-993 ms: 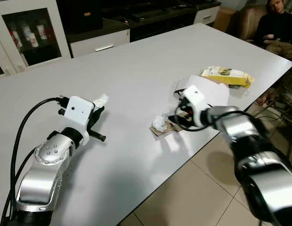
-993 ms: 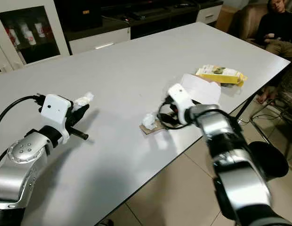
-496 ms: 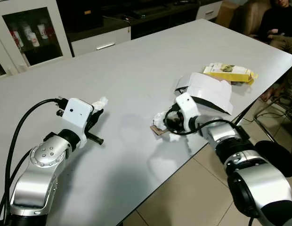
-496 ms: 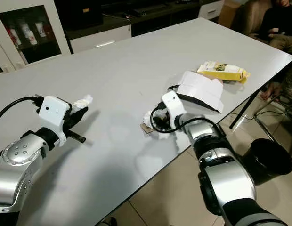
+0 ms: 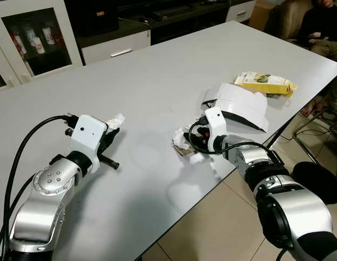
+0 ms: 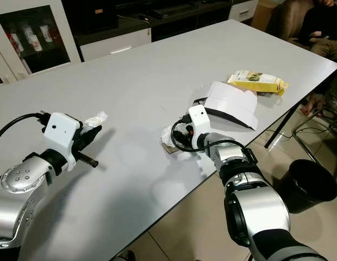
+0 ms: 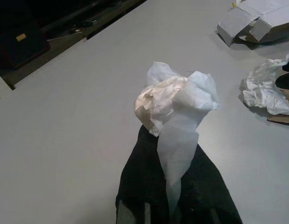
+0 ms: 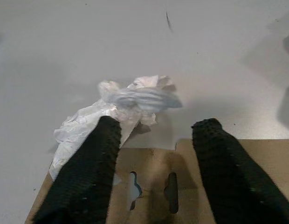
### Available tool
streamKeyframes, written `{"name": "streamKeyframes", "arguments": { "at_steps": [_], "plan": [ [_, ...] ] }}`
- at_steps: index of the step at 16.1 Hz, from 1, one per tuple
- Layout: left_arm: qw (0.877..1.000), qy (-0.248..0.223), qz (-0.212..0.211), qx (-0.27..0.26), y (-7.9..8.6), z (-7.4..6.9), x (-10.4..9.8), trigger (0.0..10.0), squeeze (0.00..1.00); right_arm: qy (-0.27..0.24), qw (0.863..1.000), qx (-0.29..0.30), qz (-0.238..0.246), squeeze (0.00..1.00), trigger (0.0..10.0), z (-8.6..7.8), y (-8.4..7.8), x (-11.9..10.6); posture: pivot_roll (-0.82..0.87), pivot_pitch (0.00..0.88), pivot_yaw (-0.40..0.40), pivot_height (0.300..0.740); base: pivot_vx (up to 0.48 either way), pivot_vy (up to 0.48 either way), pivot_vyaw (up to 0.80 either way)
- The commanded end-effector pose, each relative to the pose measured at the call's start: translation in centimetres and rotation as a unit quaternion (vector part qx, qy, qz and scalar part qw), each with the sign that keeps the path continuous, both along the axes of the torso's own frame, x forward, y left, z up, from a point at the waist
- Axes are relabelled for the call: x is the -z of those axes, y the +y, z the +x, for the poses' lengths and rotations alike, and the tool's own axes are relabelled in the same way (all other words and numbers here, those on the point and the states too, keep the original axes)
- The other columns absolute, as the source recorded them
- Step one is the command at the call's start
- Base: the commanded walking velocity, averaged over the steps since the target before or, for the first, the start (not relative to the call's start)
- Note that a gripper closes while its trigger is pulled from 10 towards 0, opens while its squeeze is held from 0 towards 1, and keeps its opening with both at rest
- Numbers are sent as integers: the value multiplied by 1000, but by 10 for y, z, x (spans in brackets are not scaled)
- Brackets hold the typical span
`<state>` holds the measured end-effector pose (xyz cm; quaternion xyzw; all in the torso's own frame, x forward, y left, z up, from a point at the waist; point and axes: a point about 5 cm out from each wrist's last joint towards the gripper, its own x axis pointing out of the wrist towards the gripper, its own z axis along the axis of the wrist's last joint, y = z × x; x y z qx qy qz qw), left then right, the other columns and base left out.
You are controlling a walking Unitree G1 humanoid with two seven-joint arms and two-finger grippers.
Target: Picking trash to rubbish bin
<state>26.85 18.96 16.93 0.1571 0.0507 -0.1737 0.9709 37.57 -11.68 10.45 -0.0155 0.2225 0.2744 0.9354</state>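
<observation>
Working from the trash outward, I have one crumpled tissue (image 7: 175, 105) already pinched between the closed fingers of my left gripper (image 5: 110, 132), held just above the white table (image 5: 157, 76). A second wad of crumpled paper (image 8: 119, 105) lies on the table near its front edge, resting partly on a flat piece of brown cardboard (image 8: 191, 184). My right gripper (image 8: 156, 140) sits low over that cardboard with its two black fingers spread apart, one fingertip touching the paper wad, nothing gripped. Further along the table I see a flattened white box (image 5: 239, 103) and, beyond it, a yellow packet (image 5: 264, 82). The black rubbish bin (image 6: 305, 185) stands on the tiled floor, past the table's edge on my right. A person sits in the far corner.

I judge the job barely started: one piece is in hand, nothing visibly binned, and the wad, cardboard, box and packet all remain.
</observation>
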Motion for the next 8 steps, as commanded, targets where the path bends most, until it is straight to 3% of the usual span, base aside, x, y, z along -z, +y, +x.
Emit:
{"name": "streamKeyframes", "arguments": {
  "at_steps": [1, 8],
  "plan": [
    [1000, 0, -1, 11, -4, -3, -2, 10000, 0, -9, 1000, -2, 8, 0, 0, 3, -1, -6, 131, 51, -25, 740, 0, 0, 0],
    [1000, 0, 4, 7, -1, -3, -2, 10000, 0, -6, 1000, -1, 16, 0, 0, 2, 0, -4, 135, 46, -24, 740, 0, 0, 0]
  ]
}}
